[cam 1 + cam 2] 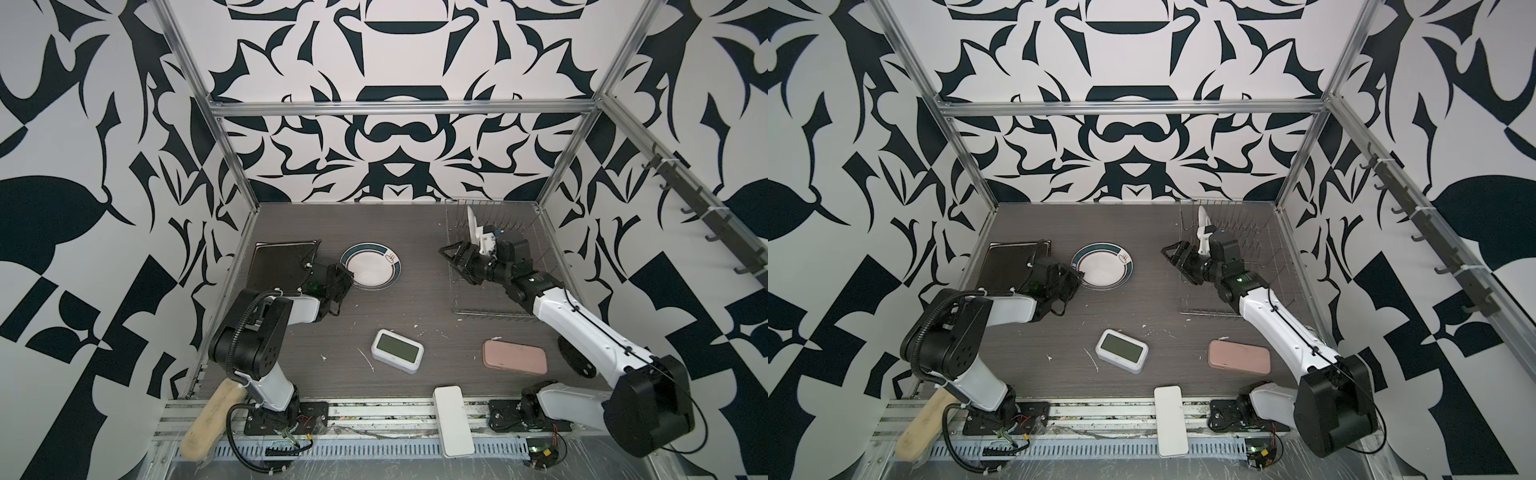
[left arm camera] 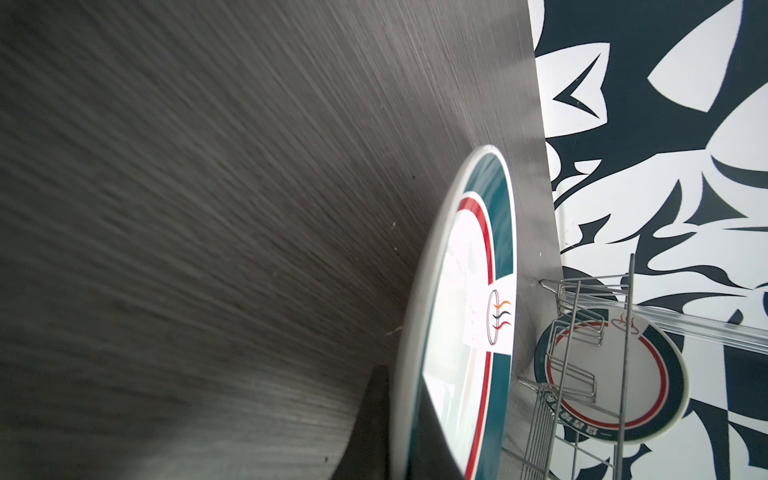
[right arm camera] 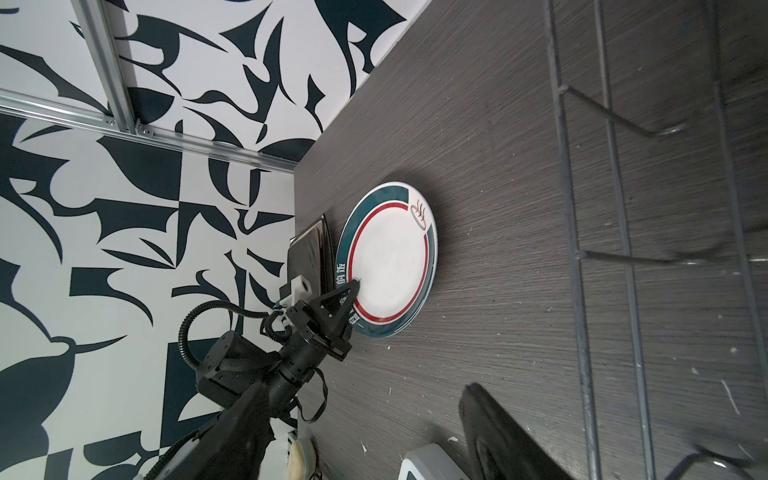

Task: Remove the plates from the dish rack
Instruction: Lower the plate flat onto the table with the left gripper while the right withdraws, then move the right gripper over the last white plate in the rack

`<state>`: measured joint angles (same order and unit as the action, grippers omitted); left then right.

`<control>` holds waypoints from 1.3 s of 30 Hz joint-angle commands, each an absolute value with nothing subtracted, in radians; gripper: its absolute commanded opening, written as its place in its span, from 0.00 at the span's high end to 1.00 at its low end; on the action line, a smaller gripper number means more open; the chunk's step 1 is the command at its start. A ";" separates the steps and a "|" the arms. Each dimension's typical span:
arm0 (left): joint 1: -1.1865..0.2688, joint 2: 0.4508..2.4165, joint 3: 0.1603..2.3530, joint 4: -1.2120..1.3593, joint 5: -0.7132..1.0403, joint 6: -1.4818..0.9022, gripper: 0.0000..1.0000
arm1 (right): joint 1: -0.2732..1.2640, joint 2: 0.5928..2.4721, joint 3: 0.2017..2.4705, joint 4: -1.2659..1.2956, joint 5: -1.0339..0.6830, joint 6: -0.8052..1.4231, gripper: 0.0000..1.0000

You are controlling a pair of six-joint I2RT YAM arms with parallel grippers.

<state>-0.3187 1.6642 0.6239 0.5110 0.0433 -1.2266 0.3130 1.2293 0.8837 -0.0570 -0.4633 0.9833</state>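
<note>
Your left gripper (image 3: pixel 356 286) was clamped on the rim of the round plate (image 1: pixel 371 266), left of centre in both top views, beside the dark square plate (image 1: pixel 276 266). Your right gripper (image 1: pixel 451 259) stood spread, empty, at the dish rack (image 1: pixel 486 312), right of centre. The plate's teal band (image 3: pixel 382 195) bore a steaming-cup logo (image 3: pixel 419 211) and characters (image 3: pixel 341 279) you couldn't read. Only the left wrist view showed the racked plate (image 2: pixel 615 374) face-on.

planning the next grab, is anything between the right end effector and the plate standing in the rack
No separate object shows between them. The right end effector, open, sits at the dish rack's left edge in both top views, just in front of the upright plate. Only the rack's own thin prongs stand around that plate.
</note>
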 commanded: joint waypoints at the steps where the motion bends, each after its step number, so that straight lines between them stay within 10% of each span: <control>1: -0.311 1.680 0.655 0.540 0.035 -1.225 1.00 | 0.307 1.203 0.912 -0.052 -0.455 0.959 0.24; 18: -0.296 1.682 0.629 0.544 0.041 -1.232 0.99 | 0.304 1.192 0.893 -0.051 -0.453 0.965 0.24; 32: -0.283 1.689 0.624 0.539 0.053 -1.234 0.79 | 0.301 1.190 0.896 -0.057 -0.459 0.963 0.24; 39: -0.282 1.685 0.631 0.512 0.054 -1.229 0.52 | 0.294 1.189 0.902 -0.063 -0.460 0.960 0.24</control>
